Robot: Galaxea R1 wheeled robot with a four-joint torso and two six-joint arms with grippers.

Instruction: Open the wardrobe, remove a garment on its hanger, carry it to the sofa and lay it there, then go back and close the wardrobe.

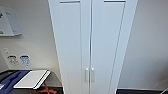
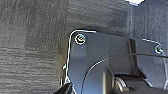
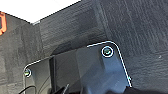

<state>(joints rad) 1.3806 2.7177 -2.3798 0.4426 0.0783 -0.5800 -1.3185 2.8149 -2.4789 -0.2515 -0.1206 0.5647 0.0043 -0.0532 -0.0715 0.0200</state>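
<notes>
The wardrobe (image 1: 92, 42) stands upright against the white wall (image 1: 147, 45), long axis vertical, front facing the camera. Both doors are closed; the paired vertical handles (image 1: 89, 74) flank the centre seam, low on the doors. Both wrist views show dark grey carpet (image 2: 30, 37). Gripper finger state cannot be determined.

The wardrobe (image 1: 92, 42) stands straight ahead against a pale wall, both slim panelled doors shut, its two small white vertical handles (image 1: 89, 74) side by side at the centre seam. Low to the left, a white board (image 1: 31, 79) lies tilted over blue fabric (image 1: 11, 78), with wall sockets (image 1: 18, 60) above.
</notes>
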